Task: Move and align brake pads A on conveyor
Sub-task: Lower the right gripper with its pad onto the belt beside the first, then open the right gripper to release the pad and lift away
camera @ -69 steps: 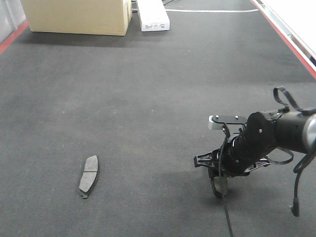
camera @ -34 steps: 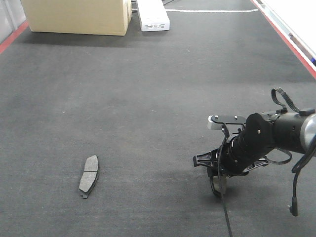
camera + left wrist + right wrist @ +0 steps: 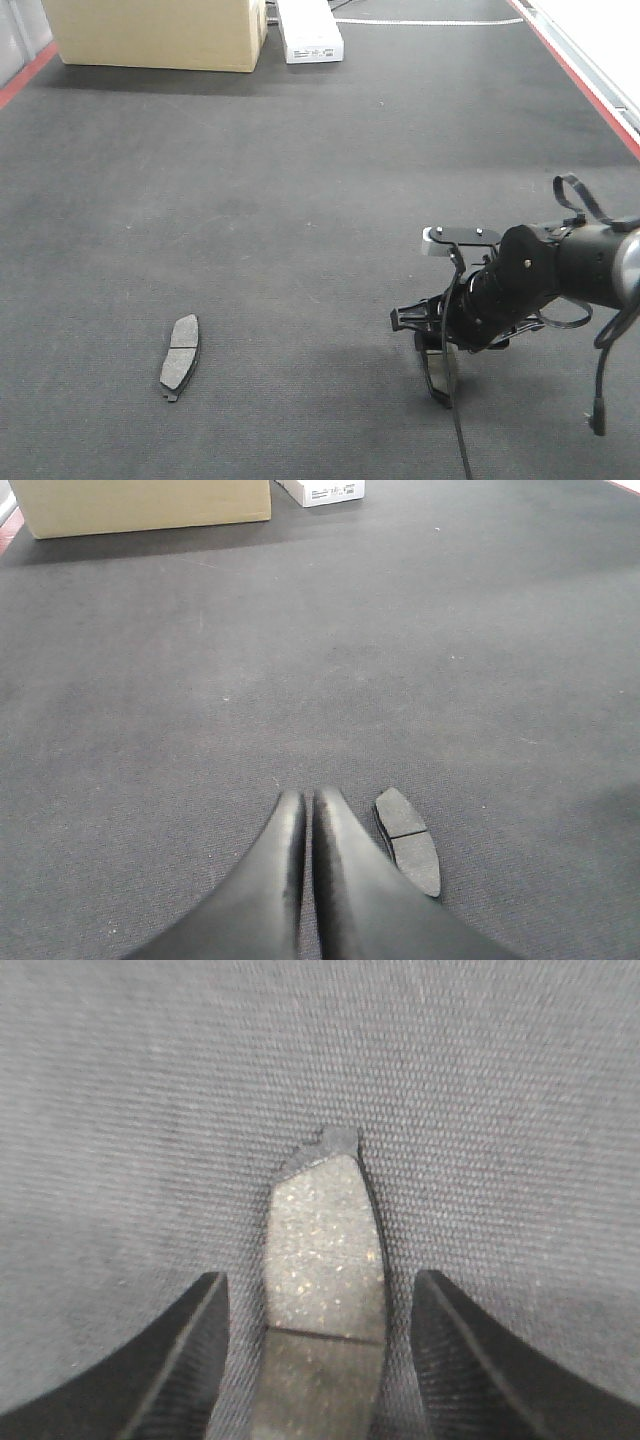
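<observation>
Flat dark-grey curved brake pad [image 3: 325, 1250] is seen lying on dark rough felt belt [image 3: 450, 1080], right between black fingers [image 3: 190, 1350] of right gripper [image 3: 320, 1278]. Fingers are held wide apart. Strip of belt is seen on each side of pad; nothing is gripped. Second brake pad [image 3: 408, 840] is laid flat on belt, just right of left gripper [image 3: 308, 798] tips, not touched. Left fingers are pressed together with nothing held.

An industrial workshop or factory line: a wide felt-like conveyor [image 3: 300, 200] with red edge strips [image 3: 25, 75], carrying a cardboard box [image 3: 155, 35].
</observation>
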Available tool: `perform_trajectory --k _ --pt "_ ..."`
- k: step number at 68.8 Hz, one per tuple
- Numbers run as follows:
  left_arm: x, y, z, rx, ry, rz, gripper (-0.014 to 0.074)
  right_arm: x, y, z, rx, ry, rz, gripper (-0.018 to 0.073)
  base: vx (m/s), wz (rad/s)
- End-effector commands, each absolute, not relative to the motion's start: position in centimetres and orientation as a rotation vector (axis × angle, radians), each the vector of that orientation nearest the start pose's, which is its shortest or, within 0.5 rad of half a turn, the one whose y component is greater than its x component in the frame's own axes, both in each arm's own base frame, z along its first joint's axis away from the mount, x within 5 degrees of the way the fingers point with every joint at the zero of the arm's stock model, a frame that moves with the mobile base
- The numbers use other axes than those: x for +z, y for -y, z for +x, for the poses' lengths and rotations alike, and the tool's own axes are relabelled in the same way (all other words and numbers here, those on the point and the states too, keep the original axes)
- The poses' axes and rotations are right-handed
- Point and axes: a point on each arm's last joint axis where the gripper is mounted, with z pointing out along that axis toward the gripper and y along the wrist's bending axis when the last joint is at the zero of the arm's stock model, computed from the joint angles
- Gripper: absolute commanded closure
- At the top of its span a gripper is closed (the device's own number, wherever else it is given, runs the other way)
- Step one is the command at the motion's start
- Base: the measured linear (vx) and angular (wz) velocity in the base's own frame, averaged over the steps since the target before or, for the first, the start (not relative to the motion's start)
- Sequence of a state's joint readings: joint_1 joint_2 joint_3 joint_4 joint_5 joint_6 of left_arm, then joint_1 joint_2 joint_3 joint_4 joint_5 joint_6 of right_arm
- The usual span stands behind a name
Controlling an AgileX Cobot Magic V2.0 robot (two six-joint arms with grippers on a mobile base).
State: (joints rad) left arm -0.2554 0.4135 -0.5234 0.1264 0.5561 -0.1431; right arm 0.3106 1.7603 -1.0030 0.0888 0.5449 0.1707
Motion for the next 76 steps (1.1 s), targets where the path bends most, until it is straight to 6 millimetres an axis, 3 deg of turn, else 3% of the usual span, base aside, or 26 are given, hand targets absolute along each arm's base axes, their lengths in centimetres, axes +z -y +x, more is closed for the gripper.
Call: perform_trajectory --k 1,17,47,68,76 --pt "32.5 1.6 8.4 -0.144 -1.832 0.157 0.0603 20.4 -10.5 31.6 0.233 -2.690 -0.101 0.0154 0.00 0.00" --pt "32.5 1.6 8.4 -0.144 -1.832 0.157 0.0603 24.1 -9.6 29.1 0.220 -2.579 -0.149 0.0173 0.00 0.00" --pt "32.5 1.6 8.4 -0.144 -1.832 0.157 0.0603 29.3 -5.8 18.1 0.228 -2.282 -0.186 0.0319 0.00 0.00" --pt "32.5 1.6 8.4 -0.144 -1.832 0.157 0.0603 28.5 -3.5 11.0 0.207 -2.100 -0.270 0.0567 0.00 0.00" --pt "32.5 1.6 8.4 -0.144 -1.832 0.157 0.0603 28.1 -2.8 8.8 0.220 -2.019 -0.259 0.0569 0.00 0.00"
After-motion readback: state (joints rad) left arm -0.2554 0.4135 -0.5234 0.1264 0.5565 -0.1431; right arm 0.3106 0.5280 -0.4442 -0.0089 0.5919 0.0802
